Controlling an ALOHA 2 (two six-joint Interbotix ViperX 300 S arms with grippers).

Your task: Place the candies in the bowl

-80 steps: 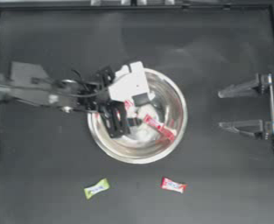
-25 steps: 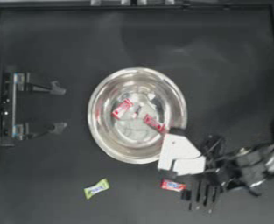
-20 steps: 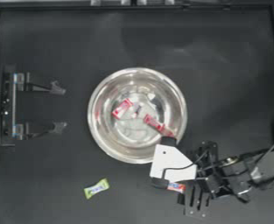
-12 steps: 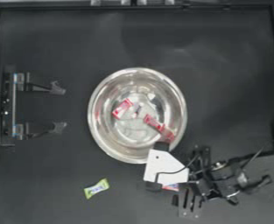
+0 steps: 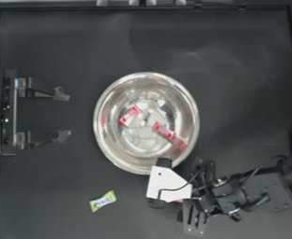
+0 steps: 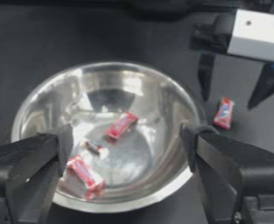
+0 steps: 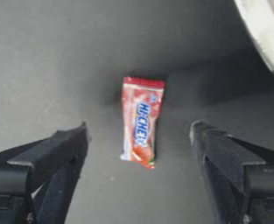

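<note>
The steel bowl sits mid-table and holds two red candies and a small silvery one. A third red candy lies flat on the table just outside the bowl's rim. My right gripper hangs open over it, one finger on each side, not touching. In the top view the right gripper and its white camera block cover that candy. A yellow-green candy lies on the table to the front left. My left gripper is parked open at the left edge.
From the left wrist view the right gripper straddles the red candy beside the bowl. The right arm's dark links and cables fill the front right corner.
The left arm has drawn back from the bowl to the left edge. The right gripper has slid left over the red candy on the table, now hiding it from above.
</note>
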